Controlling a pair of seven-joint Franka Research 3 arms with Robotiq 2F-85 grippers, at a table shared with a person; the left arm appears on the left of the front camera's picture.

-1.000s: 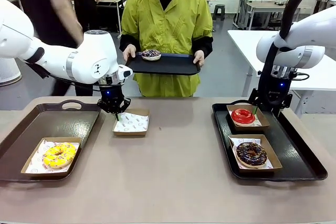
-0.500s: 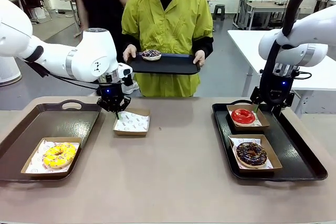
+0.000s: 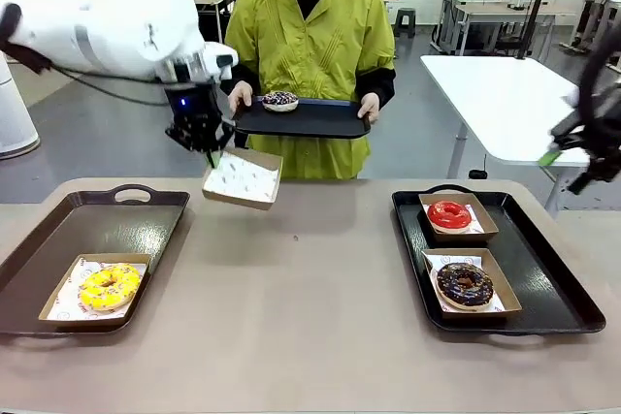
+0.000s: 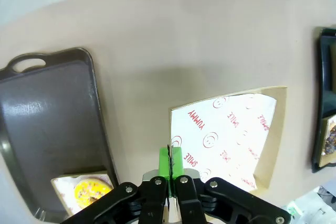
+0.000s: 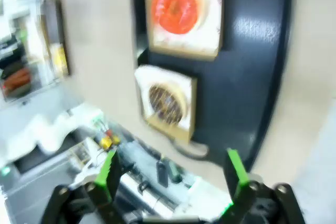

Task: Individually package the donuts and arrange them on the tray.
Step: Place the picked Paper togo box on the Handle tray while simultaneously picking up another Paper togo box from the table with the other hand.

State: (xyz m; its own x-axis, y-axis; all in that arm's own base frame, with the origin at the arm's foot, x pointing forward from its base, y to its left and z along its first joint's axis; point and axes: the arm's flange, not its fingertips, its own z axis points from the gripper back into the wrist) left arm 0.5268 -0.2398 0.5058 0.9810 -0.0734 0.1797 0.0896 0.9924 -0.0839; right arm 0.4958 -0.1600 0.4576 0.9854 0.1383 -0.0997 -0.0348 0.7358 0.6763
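My left gripper (image 3: 206,149) is shut on the left edge of an empty paper-lined cardboard box (image 3: 243,178), which hangs tilted above the table, just below the person's black tray (image 3: 320,121). A purple-dark donut (image 3: 279,100) lies on that tray. The left wrist view shows the green pads (image 4: 169,162) pinching the box (image 4: 226,132) rim. A yellow donut (image 3: 109,285) sits boxed on the left tray (image 3: 97,223). Red (image 3: 448,213) and chocolate (image 3: 464,283) donuts sit boxed on the right tray (image 3: 543,278). My right gripper (image 3: 574,155) is open at the far right, high above that tray (image 5: 252,51), and blurred.
The person stands at the far side, both hands holding the black tray over the table's edge. A white table (image 3: 505,94) stands behind at the right. The brown tabletop (image 3: 310,307) lies bare between the two trays.
My left gripper has lifted the empty box off the table, up towards the person's tray. The right arm has pulled away from the red donut's box, up and to the right.
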